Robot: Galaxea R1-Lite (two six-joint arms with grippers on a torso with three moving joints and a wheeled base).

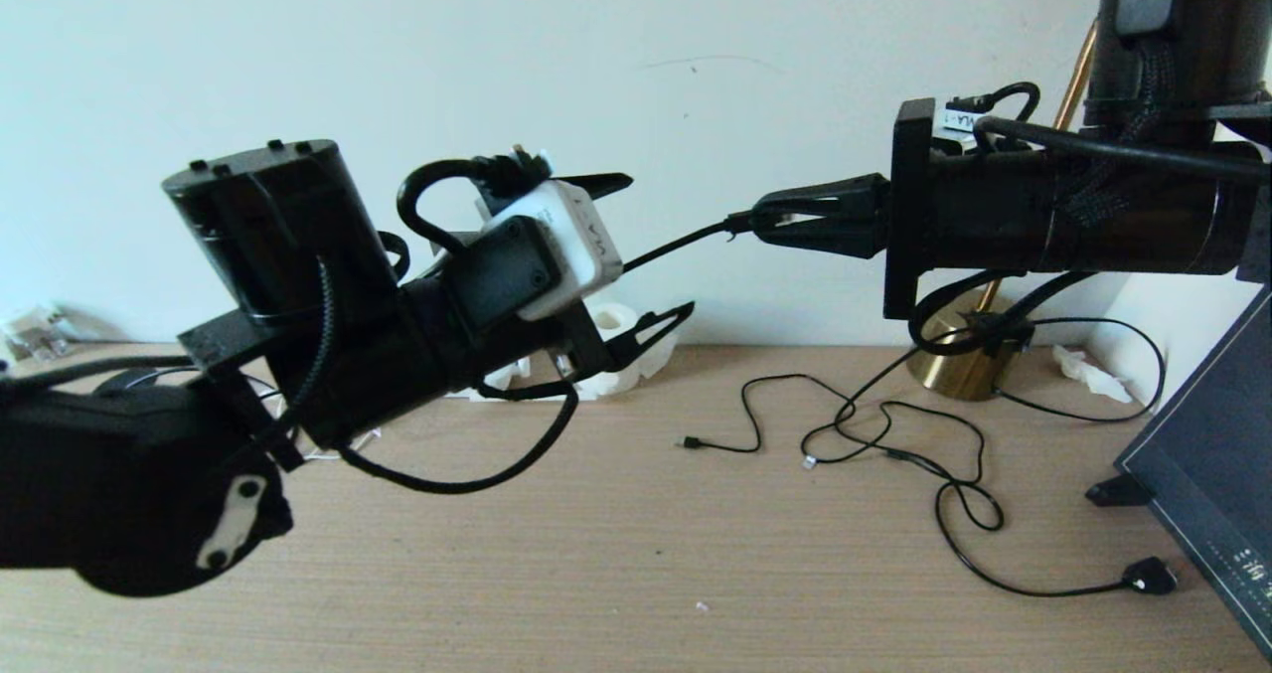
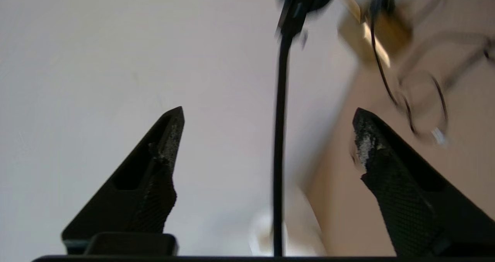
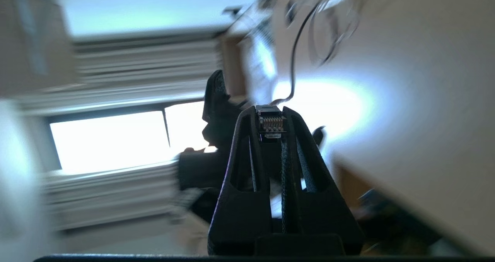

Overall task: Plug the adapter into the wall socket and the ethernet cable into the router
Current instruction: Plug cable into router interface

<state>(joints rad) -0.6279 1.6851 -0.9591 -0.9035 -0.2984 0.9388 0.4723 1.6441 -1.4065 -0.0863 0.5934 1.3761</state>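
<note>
Black ethernet cable (image 1: 676,247), plug (image 3: 270,123) apparently clamped

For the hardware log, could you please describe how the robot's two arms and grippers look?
Both arms are matte black cylinders with black cables looped alongside. The left gripper has tapered, hollowed black fingers with cross-hatched pads; a white camera block sits on its wrist. The right gripper is alike, with braided cable sleeving behind it.

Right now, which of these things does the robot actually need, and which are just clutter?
Needed:
- ethernet cable, pinched in the right gripper
- left gripper, open beside it

Clutter:
- brass lamp base
- tissue roll
- loose black cables on the desk
</note>
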